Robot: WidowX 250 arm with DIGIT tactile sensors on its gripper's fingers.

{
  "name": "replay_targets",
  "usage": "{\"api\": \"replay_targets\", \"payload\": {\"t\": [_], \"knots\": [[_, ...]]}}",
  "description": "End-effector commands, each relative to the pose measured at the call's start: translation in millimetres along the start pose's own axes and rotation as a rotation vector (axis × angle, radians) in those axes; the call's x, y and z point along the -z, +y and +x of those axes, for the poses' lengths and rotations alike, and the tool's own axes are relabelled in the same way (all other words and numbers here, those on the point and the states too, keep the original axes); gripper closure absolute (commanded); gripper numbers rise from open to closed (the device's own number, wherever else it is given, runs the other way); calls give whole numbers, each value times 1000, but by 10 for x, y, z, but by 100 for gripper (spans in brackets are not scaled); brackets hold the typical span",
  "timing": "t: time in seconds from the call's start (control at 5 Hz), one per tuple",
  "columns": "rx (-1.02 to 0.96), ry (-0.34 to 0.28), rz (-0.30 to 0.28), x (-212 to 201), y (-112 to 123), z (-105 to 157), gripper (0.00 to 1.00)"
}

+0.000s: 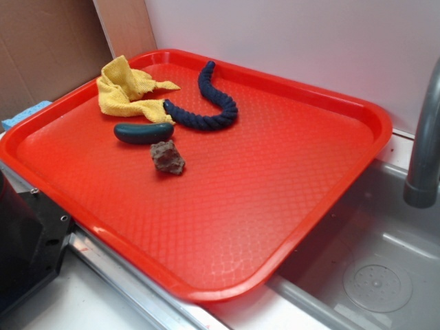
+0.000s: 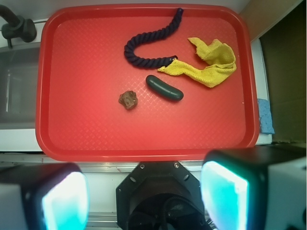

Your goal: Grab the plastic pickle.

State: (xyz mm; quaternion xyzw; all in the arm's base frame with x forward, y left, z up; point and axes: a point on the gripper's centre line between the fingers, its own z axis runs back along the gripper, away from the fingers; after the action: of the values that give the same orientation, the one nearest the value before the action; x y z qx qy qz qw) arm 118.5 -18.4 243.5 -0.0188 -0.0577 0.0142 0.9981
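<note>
Nearest the wrist camera, the gripper (image 2: 144,191) fills the bottom edge: its two pale fingers (image 2: 62,201) glow teal, stand wide apart, and hold nothing. They hang off the near edge of the red tray (image 2: 72,139), above the black robot base (image 2: 158,196).

Going left to right in the wrist view: a dark faucet (image 2: 17,26) stands over the grey sink (image 2: 14,86) at the tray's left side. On the tray, the brown-grey rock-like lump (image 2: 128,99) lies left of centre. Above it curls the dark blue twisted rope (image 2: 146,45), one end touching the yellow cloth (image 2: 208,64). The plastic pickle (image 2: 164,88) lies near the tray's middle, tilted, just below the rope's end and the cloth's lower edge, near the lump but apart from it. A blue sponge (image 2: 265,117) shows off the tray's right edge.

In the exterior view the plastic pickle (image 1: 144,132) sits between the cloth (image 1: 127,88) and the lump (image 1: 168,157).
</note>
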Motion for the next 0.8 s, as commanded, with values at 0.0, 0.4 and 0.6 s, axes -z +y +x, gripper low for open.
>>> {"api": "replay_targets", "payload": {"t": [0.0, 0.4, 0.6], "knots": [[0, 0, 0, 0, 0, 0, 0], [234, -51, -57, 192, 245, 65, 0], [331, -66, -40, 383, 409, 222, 0]]}}
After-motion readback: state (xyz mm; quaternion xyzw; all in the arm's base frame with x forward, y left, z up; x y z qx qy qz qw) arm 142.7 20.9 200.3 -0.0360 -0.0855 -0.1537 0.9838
